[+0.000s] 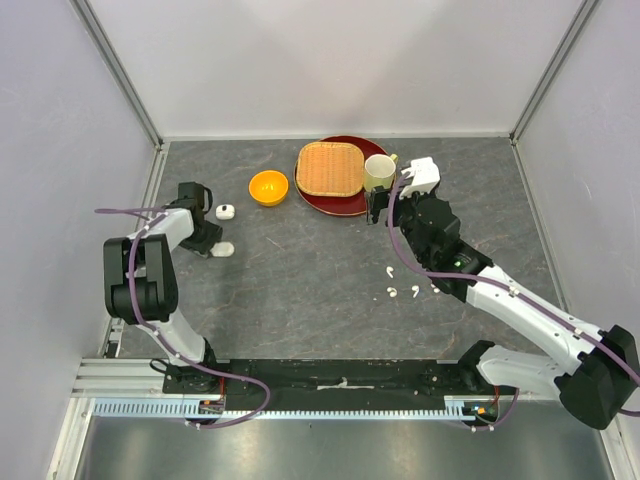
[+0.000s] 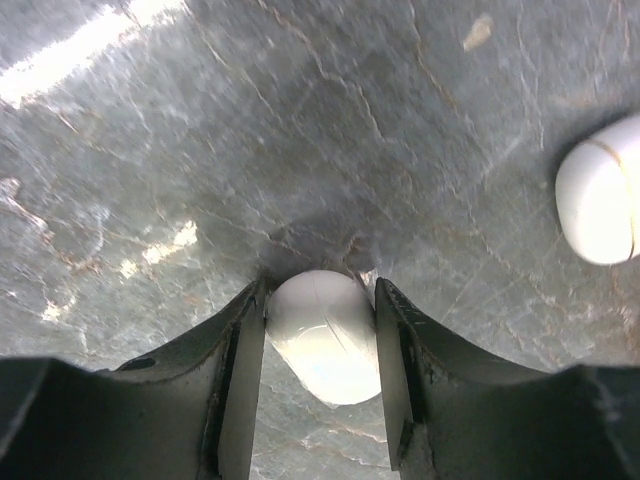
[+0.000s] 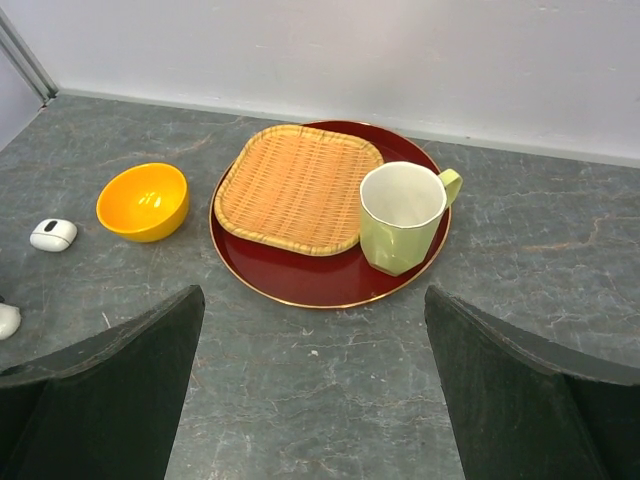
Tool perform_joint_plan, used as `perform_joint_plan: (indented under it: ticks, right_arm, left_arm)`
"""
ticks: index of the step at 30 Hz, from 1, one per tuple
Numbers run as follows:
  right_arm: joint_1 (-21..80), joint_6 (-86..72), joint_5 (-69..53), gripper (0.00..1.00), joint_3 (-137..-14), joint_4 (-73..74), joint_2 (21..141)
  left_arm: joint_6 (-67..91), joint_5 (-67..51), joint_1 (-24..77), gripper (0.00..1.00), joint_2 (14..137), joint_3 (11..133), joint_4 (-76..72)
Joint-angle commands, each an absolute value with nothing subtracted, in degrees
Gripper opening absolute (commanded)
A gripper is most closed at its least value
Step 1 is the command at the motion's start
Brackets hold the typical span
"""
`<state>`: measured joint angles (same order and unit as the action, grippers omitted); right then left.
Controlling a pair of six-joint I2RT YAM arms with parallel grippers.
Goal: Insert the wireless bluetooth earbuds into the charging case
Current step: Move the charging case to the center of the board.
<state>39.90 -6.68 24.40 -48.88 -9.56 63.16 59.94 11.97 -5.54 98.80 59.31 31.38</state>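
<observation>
A white rounded charging case lies on the grey table between my left fingers, and both pads press its sides. From above, that case shows at the tip of my left gripper, which is shut on it. A second white case sits just beyond, apart from the gripper; it shows again in the left wrist view. Several tiny white earbuds lie loose beside my right arm. My right gripper hovers open and holds nothing, facing the red plate.
An orange bowl stands at the back, left of a red plate. The plate carries a wicker tray and a pale green mug. White walls close in the table on three sides.
</observation>
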Motion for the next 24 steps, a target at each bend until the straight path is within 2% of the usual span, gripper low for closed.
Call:
perform_joint_plan:
  ticks: [1, 8, 13, 20, 24]
  right_arm:
    - [39.46, -7.91, 25.31, 0.98, -50.01, -10.37, 64.16]
    - [34.99, -15.81, 20.40, 0.98, -51.77, -4.67, 66.09]
    - [30.15, -18.81, 8.83, 0.98, -49.22, -2.81, 64.69]
    - [30.15, -13.01, -9.55, 0.98, -38.26, -4.74, 60.74]
    - [30.15, -13.53, -13.18, 0.98, -32.88, -8.51, 58.89]
  left_arm:
    - [58.01, 11.25, -0.54, 0.49, 96.42, 55.73, 28.74]
    - [63.80, 12.04, 12.47, 0.52, 95.45, 52.74, 27.69]
    - [71.87, 11.87, 22.84, 0.55, 96.50, 49.58, 26.11]
    - [72.25, 10.10, 31.89, 0.65, 99.05, 48.43, 22.15]
    - [69.35, 11.60, 32.61, 0.72, 98.18, 47.81, 22.24]
